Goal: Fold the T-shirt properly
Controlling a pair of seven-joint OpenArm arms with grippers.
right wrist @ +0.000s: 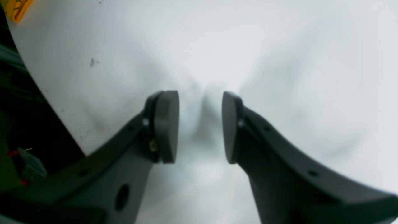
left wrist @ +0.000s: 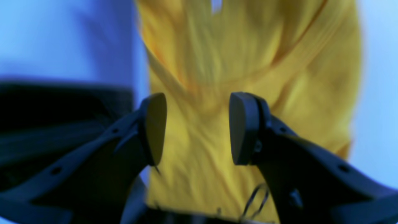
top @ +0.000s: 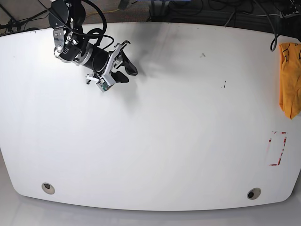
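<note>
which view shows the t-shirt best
The left wrist view: the T-shirt fills the frame behind the open left gripper, though blurred. The base view shows only part of it at the table's right edge. The right wrist view catches an orange scrap in its corner.

White table with the orange-yellow T-shirt bunched at its far right edge
</note>
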